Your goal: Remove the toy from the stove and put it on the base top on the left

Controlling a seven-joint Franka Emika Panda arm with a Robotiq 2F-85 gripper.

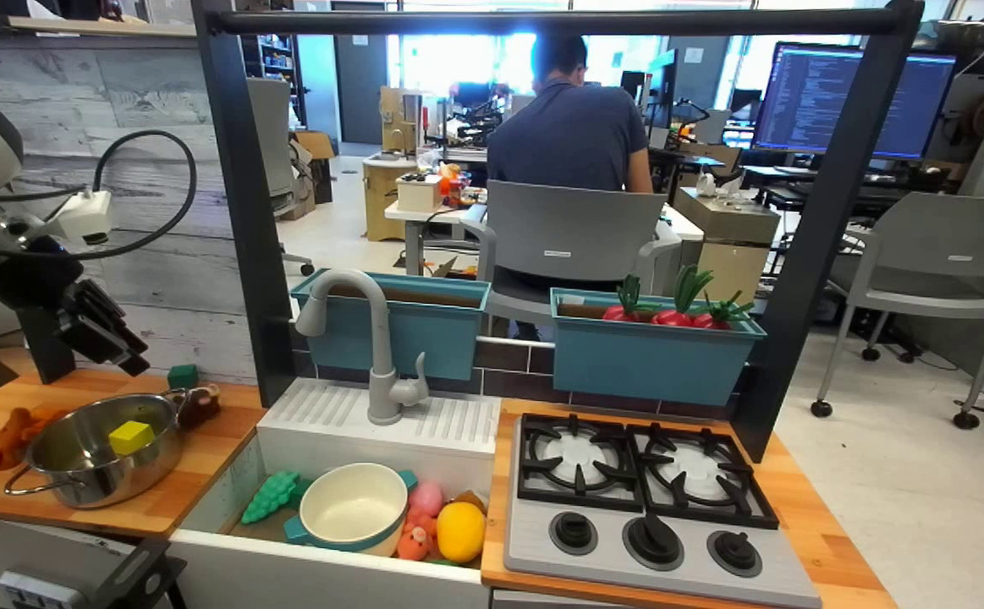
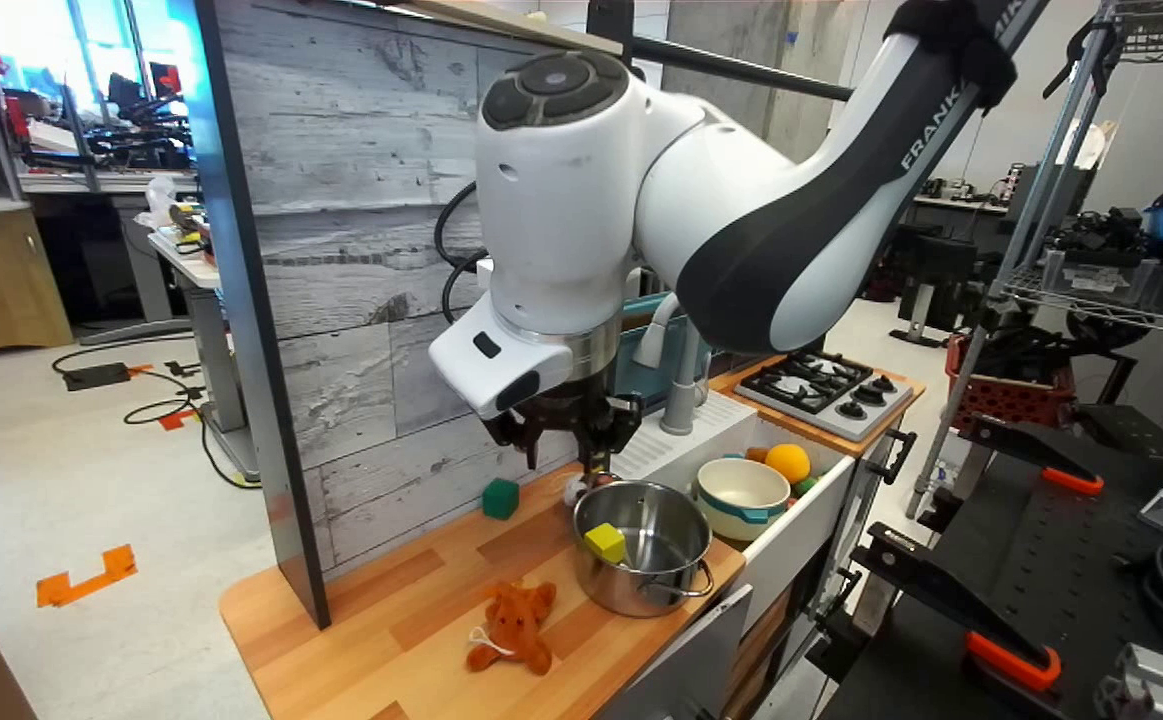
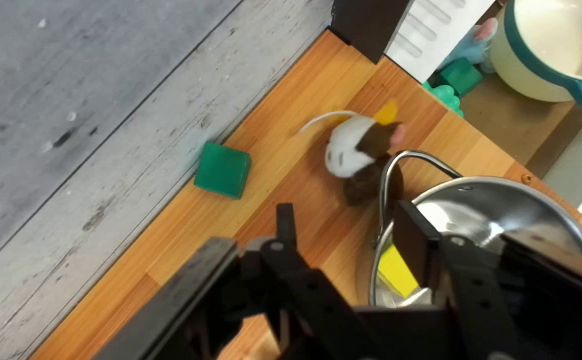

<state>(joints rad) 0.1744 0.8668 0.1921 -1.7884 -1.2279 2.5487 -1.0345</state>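
The toy, small, brown and white with a thin pale tail, lies on the base top beside the steel pot's handle. It shows in the wrist view (image 3: 356, 150) and an exterior view (image 1: 200, 408); the pot partly hides it elsewhere (image 2: 575, 488). The base top, an orange-brown wooden slab, shows in both exterior views (image 1: 225, 427) (image 2: 371, 640). The grey stove with black grates and knobs stands at the far end (image 1: 534, 529) (image 2: 821, 415), nothing visible on its grates. My gripper (image 3: 350, 230) is open and empty above the base top and pot edge (image 1: 123, 348) (image 2: 563, 455).
A steel pot (image 1: 111, 482) with a yellow block (image 1: 131, 437) stands on the slab. An orange plush (image 2: 516, 625) and a green block (image 3: 222, 170) lie near it. The white sink (image 1: 305, 558) holds a cream pot (image 1: 352, 507) and toys. A grey wall panel (image 2: 341, 300) rises behind.
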